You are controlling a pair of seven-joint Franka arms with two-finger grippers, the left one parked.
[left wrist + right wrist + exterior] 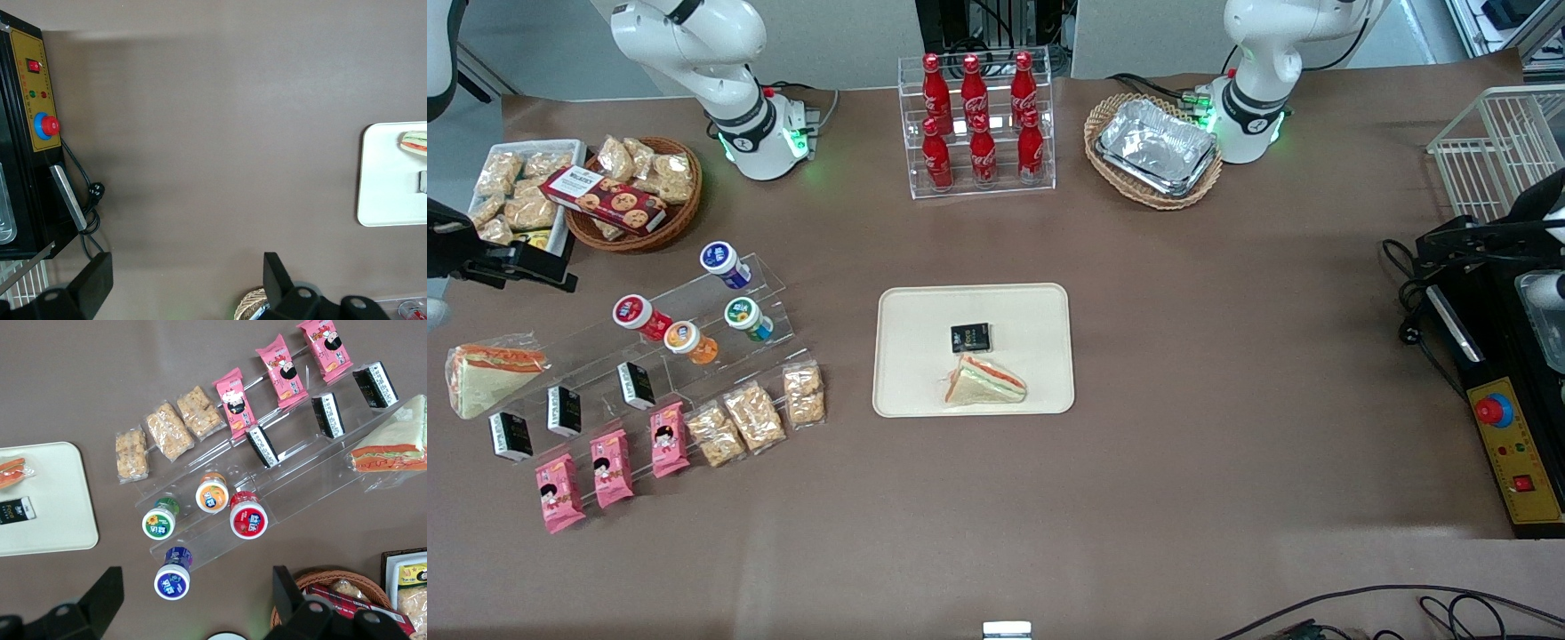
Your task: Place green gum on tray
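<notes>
The green gum [747,318] stands on a clear stepped acrylic stand toward the working arm's end of the table. It is beside the orange bottle [689,341] and nearer to the front camera than the blue-lidded bottle [724,263]. In the right wrist view the green gum [160,520] shows its white lid with a green label. The cream tray [907,391] lies mid-table and holds a sandwich [985,380] and a small black packet [970,338]; its edge also shows in the right wrist view [53,520]. My gripper [525,262] hangs high near the snack baskets, open and empty [193,597], above the blue-lidded bottle [172,579].
A red-lidded bottle [639,316], black packets, pink packets, snack bags and a wrapped sandwich [489,373] sit on or around the stand. A cookie basket [636,200], a cola rack [976,124], a foil-tray basket [1156,147] and a control box [1512,444] ring the table.
</notes>
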